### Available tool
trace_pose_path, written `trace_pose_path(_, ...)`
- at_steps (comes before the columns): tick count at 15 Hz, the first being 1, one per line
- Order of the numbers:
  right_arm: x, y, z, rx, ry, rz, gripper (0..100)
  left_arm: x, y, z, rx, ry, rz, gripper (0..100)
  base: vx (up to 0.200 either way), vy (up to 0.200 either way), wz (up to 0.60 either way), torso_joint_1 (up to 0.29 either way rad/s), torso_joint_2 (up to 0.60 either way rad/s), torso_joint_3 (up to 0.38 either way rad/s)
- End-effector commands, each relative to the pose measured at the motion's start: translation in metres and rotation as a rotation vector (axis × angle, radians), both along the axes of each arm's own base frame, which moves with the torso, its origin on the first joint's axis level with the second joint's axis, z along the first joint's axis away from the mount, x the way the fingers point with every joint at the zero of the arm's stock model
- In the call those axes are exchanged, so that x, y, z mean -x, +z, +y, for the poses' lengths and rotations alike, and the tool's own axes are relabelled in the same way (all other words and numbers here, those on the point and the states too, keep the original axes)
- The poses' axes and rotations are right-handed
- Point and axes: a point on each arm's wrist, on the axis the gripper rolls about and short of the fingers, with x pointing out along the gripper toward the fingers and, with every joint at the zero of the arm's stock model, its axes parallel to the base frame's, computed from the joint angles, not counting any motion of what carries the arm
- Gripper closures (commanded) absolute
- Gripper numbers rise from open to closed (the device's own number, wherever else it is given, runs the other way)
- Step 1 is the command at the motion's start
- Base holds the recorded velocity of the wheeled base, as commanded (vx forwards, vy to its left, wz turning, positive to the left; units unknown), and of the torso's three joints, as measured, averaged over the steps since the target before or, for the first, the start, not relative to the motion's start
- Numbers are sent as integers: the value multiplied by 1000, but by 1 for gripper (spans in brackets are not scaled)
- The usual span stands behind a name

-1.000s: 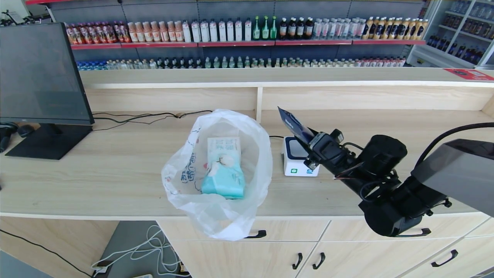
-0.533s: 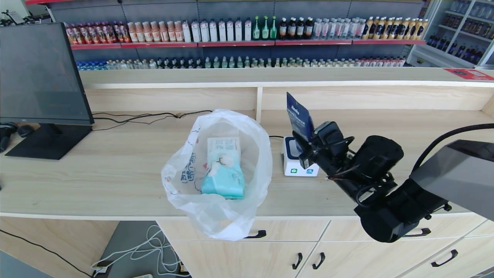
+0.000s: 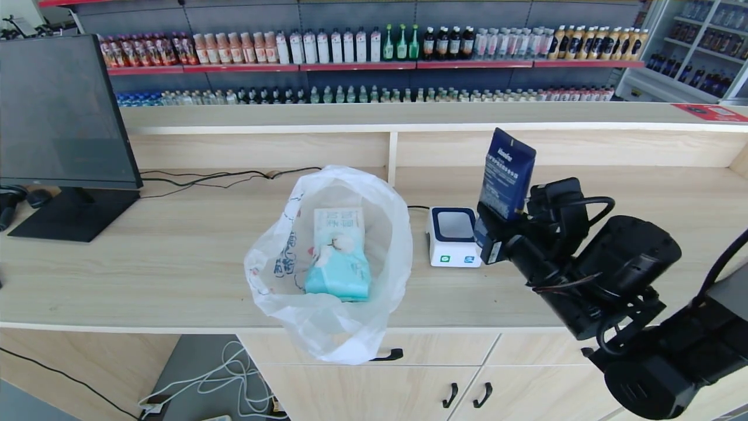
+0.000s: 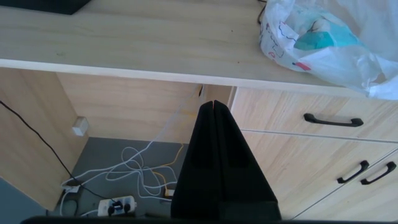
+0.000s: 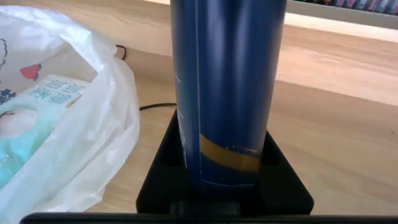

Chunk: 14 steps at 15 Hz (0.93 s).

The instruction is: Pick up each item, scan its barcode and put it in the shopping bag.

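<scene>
Beside scanner [image 3: 453, 235], right jaws clamping blue pouch [image 3: 506, 175]

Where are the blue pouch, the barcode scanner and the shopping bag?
blue pouch [image 3: 506, 172], head view, middle of its front face
barcode scanner [image 3: 453, 224], head view, top window
shopping bag [image 3: 269, 263], head view, left plastic wall
</scene>
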Motion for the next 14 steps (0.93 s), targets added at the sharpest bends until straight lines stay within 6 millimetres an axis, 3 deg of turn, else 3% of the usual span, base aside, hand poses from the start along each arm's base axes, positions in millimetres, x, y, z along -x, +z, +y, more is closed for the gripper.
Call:
trace_pose_path(1, 32, 18, -17, -102, -61, -1, 100, 0, 0, 0, 1, 0, 0, 100, 0, 0, 0, 0, 0, 0)
trace_pose_path(6, 33, 25, -26, -193, -119, -7, 100, 0, 0, 0, 1, 1, 0, 100, 0, 0, 0, 0, 0, 0)
trace_pose_path(9, 24, 24, -48, -215, -200, -11, 100, 0, 0, 0, 1, 0, 0, 100, 0, 0, 0, 0, 0, 0)
trace_pose_path(14, 26, 22, -51, -211, -207, 1, 100, 0, 0, 0, 1, 0, 0, 100, -200, 0, 0, 8, 1, 2)
